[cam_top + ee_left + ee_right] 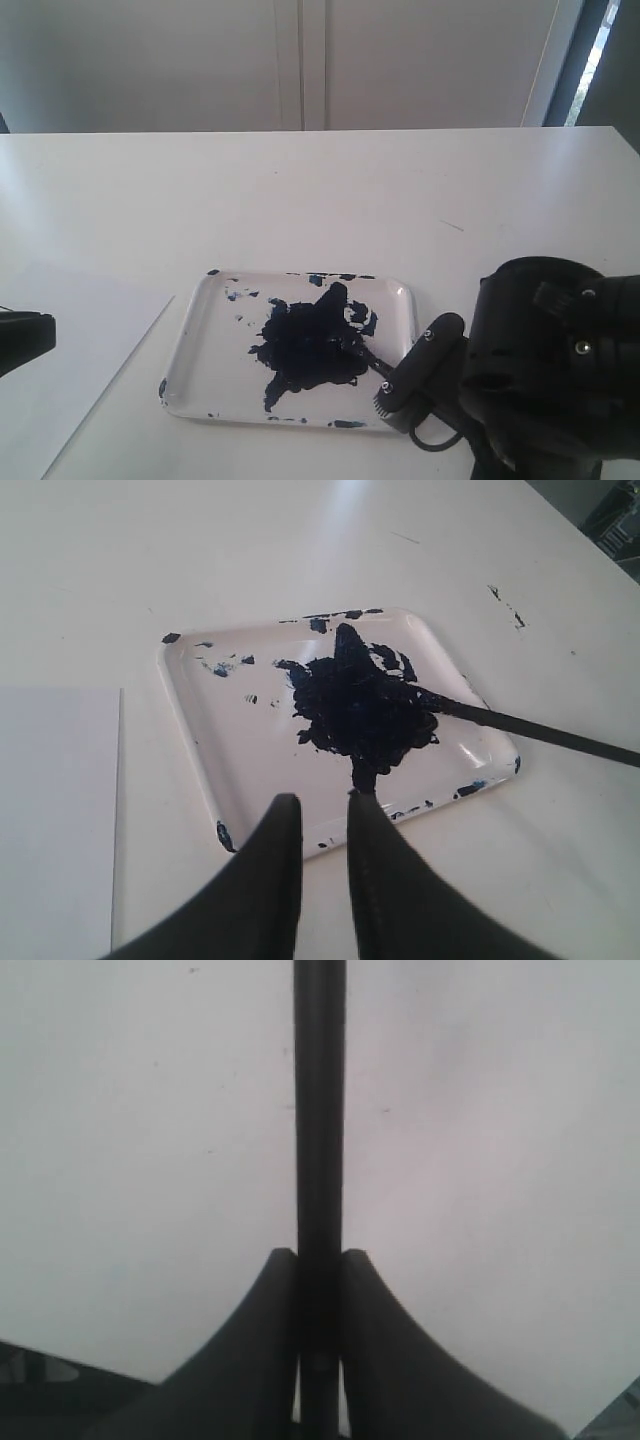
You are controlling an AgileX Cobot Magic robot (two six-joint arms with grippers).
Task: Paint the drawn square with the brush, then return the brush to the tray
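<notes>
- Shallow white rectangular tray with rounded corners sits on the white table, toward its near edge. A big dark blue-black paint blotch covers the tray's middle, and there are paint specks along its rim.
- Long slim black-handled paintbrush: the bristle end lies in the blotch, and I cannot tell the bristles from the paint. The handle slants out over the tray's right rim toward the right arm.
- Right tool: clamped on the brush handle, one black finger pressed to each side. The handle runs straight out from between them.
- Bulky black right arm sits low beside the tray's near right corner.
- Left tool: the two black fingers are shut, nothing between them. The tips hang well above the table, pointing at the blotch. They do not touch the tray's rim.
- Flat white paper sheet lies on the table left of the tray, near it but apart.
</notes>
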